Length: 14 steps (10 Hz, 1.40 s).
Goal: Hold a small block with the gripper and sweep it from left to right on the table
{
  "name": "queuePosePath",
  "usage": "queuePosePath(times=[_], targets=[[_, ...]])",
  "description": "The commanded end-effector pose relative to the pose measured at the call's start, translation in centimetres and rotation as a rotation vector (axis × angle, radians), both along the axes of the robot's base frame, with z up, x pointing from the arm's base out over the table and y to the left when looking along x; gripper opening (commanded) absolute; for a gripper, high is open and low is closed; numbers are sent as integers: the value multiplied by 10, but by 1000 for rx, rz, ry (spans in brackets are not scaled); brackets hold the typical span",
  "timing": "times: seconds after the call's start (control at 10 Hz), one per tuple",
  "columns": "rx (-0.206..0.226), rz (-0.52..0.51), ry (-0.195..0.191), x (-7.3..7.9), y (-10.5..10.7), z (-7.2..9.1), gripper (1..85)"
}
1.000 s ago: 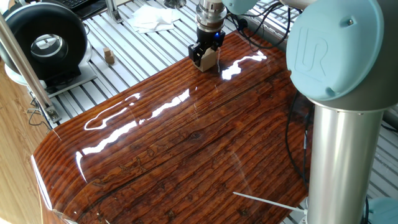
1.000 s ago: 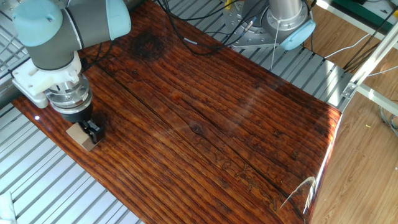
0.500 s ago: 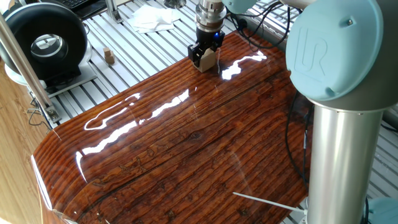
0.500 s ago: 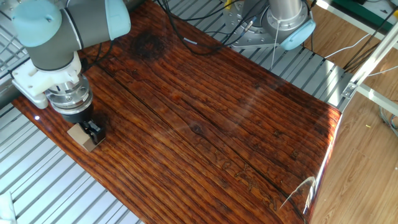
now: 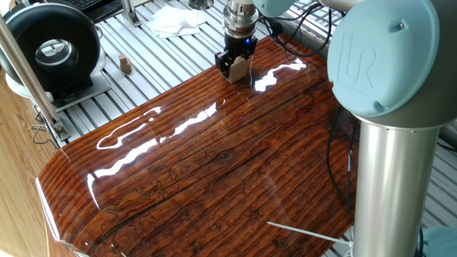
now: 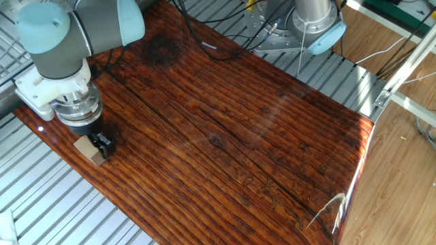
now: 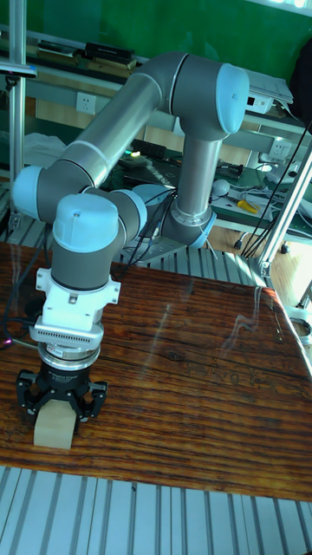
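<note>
One small block (image 7: 54, 427) clamped between the end effector (image 7: 57, 408) fingers, resting on the table (image 6: 225, 136) near its edge beside the slatted aluminium surface (image 6: 41, 211).

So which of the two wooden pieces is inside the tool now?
The larger light-tan small block, between the fingers of the tool at the table edge. The tiny darker piece lies apart on the aluminium slats.
</note>
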<state>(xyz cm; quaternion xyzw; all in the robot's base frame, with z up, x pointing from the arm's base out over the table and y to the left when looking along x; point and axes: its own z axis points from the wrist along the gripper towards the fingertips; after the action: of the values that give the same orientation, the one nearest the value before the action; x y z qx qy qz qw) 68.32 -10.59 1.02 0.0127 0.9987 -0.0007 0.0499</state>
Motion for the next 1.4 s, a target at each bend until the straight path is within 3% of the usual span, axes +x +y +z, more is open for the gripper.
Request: queuePosePath(times=[0.0,0.4,0.8,1.3], targets=[[17,-10,9,-1,5,3,10],[-9,-54,-10,4,26,-8,10],[24,-72,18,-1,45,15,10],[12,-72,15,4,48,12,10]])
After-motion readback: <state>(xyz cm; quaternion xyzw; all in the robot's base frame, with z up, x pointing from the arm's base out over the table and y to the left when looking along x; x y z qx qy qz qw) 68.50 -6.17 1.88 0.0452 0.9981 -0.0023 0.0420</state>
